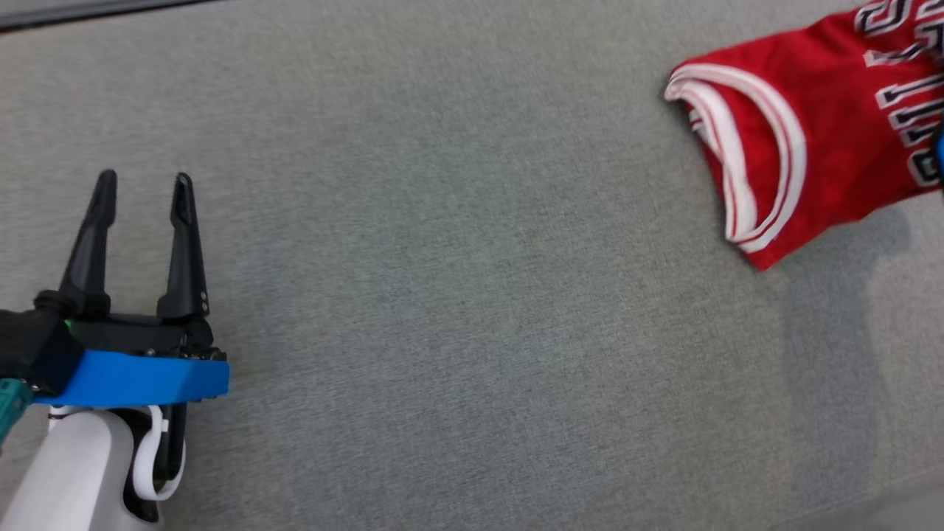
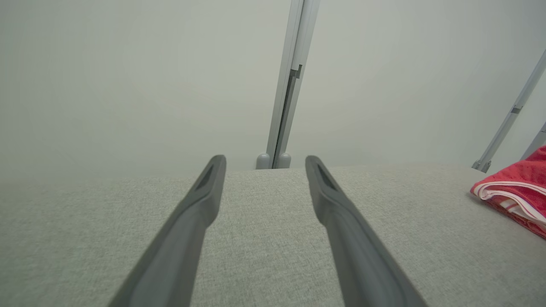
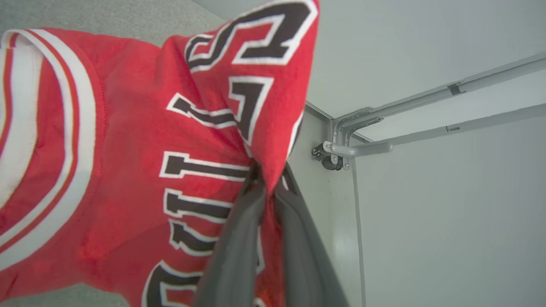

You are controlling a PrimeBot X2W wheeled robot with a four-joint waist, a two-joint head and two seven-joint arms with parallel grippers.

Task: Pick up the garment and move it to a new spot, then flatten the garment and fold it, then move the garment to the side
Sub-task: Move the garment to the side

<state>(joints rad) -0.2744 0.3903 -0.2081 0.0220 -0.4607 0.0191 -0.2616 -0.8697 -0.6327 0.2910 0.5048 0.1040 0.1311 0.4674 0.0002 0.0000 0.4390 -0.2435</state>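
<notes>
Grey surface (image 1: pixel 442 332); red, white-trimmed, black-lettered jersey (image 1: pixel 818 125) pinched in right end effector (image 3: pixel 269 179); left end effector (image 1: pixel 144 188) splayed, empty.

red garment (image 1: pixel 826 125), trimmed in white bands with thin red stripes, lettered in black edged white. black fingers (image 1: pixel 184 243) on the left gripper (image 1: pixel 145 179), bright blue block (image 1: pixel 140 380) and white forearm (image 1: pixel 74 472) behind. pale grey flecked weave across the table (image 1: pixel 457 295). silver-grey frame post (image 2: pixel 290 85).

Soft matt red cloth on garment (image 1: pixel 826 133); rough grey woven fabric over worktop (image 1: pixel 472 332); smooth matt dark plastic on left gripper (image 1: pixel 145 178).
</notes>
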